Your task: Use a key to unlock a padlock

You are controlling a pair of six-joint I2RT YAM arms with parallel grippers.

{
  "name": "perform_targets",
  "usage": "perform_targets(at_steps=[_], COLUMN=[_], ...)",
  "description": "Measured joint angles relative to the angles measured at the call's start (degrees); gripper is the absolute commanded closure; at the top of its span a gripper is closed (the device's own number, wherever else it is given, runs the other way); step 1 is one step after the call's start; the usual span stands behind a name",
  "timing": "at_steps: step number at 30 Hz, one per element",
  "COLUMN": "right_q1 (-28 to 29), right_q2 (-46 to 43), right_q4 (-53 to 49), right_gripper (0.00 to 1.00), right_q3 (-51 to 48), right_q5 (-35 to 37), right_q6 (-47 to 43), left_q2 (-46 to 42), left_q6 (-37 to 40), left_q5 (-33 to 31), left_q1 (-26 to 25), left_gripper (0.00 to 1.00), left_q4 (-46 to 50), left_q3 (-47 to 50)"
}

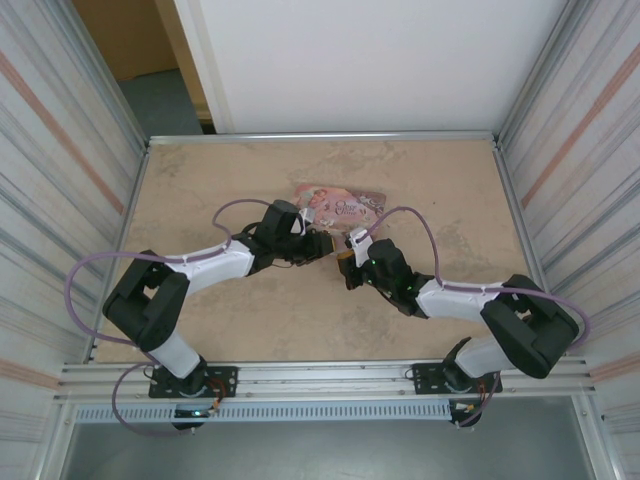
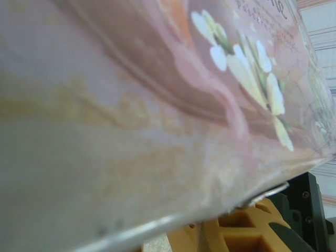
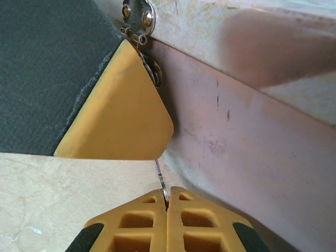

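Tan counter (image 1: 200,190). Pink tin (image 1: 340,203) mid-counter, both arms meeting at its near side. Left claw (image 1: 316,243) up against tin; partly spread. Right claw (image 3: 167,198) pressed together, pinching key (image 3: 160,178): thin silvery blade upright beside tin wall, just below left claw.

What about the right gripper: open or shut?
Shut. The right gripper has its yellow tips pressed together on the thin silvery key.
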State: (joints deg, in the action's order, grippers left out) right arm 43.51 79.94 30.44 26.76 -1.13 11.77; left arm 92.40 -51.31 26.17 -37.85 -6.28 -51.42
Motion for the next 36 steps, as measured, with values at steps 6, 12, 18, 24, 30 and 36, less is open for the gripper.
perform_targets(at_steps=[6,12,18,24,30,36], right_q1=[0.0,-0.2,-1.2,-2.1,-2.6,-3.0], right_q2=[0.5,1.5,2.8,4.0,4.5,4.5], right_q4=[1.5,3.0,2.9,0.9,-0.5,-1.7], right_gripper=[1.00,1.00,1.00,1.00,1.00,1.00], right_q3=[0.0,0.1,1.7,4.3,5.6,6.5], right_q5=[-0.2,-0.6,-2.5,-4.2,-5.3,-6.4], right_q6=[0.0,0.0,0.0,0.0,-0.1,-0.4], left_q2=[0.0,0.0,0.0,0.0,0.0,-0.2], left_q6=[-0.1,-0.2,-0.7,-1.5,-1.7,-2.1], left_q5=[0.0,0.0,-0.3,-0.8,-1.1,-1.3], left_q1=[0.0,0.3,0.7,1.3,1.6,1.6], left_gripper=[1.00,1.00,0.99,1.00,0.99,0.99], left_q4=[-0.7,-0.7,-0.9,-1.3,-1.4,-1.4], left_q3=[0.0,0.0,0.0,-0.3,-0.3,-0.3])
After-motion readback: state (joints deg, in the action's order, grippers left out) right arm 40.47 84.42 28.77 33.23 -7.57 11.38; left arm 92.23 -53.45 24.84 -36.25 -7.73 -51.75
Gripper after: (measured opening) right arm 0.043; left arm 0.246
